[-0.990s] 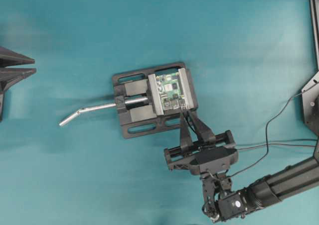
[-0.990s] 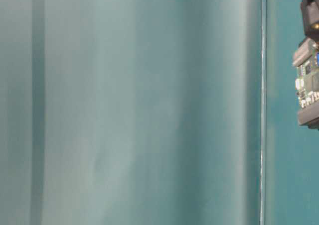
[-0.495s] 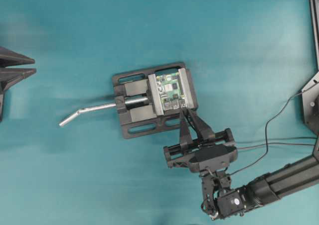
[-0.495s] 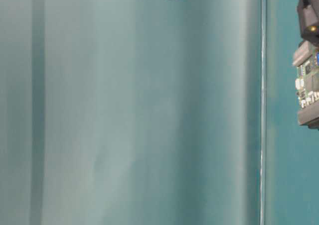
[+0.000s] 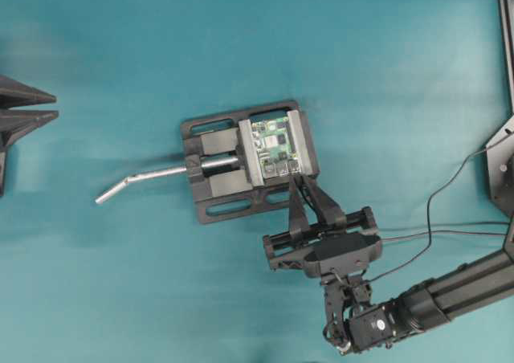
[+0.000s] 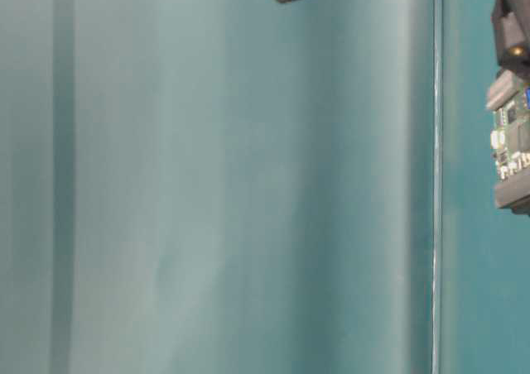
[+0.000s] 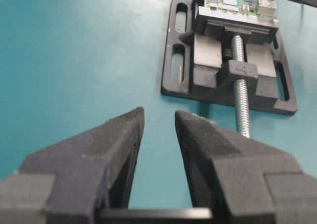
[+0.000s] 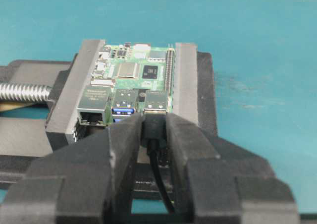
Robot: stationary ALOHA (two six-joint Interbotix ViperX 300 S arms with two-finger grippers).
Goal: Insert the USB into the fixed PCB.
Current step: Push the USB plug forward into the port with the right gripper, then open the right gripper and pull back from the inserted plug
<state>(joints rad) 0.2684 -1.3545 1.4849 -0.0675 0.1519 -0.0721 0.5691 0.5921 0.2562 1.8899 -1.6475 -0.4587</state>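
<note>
Board: fixed PCB (image 5: 274, 146), green, lies flat between the two grey jaws of the black vise (image 5: 241, 161) near the centre of the overhead view; its silver connector ports face six o'clock, toward the right arm.
Vise: base plate rests on the teal table (image 5: 120, 74); the silver screw handle (image 5: 148, 175) runs out from the vise toward nine o'clock and bends downward at its far end.
Plug: USB (image 8: 154, 125), black, sits upright between the fingers of the right gripper (image 8: 154, 135); its front end meets the rightmost silver port on the near edge of the board, and how deep it sits cannot be told.
Cable: thin black cable (image 8: 158, 177) drops from the plug toward six o'clock in the right wrist view, passing between the fingers.
Right gripper: clamped on the plug, fingers pressed against both of its sides; in the overhead view it lies at five o'clock from the vise, fingertips at the board's lower right corner.
Left gripper (image 7: 158, 122): fingers apart with only teal table seen between the tips, holding nothing; it sits at the nine o'clock edge of the overhead view, well apart from the vise.
Left wrist view: vise lies at one o'clock from the fingertips, screw pointing toward the camera, board at the far end.
Table-level view: mostly blurred teal surface; a strip of the board (image 6: 512, 130) and vise shows at the three o'clock edge.
</note>
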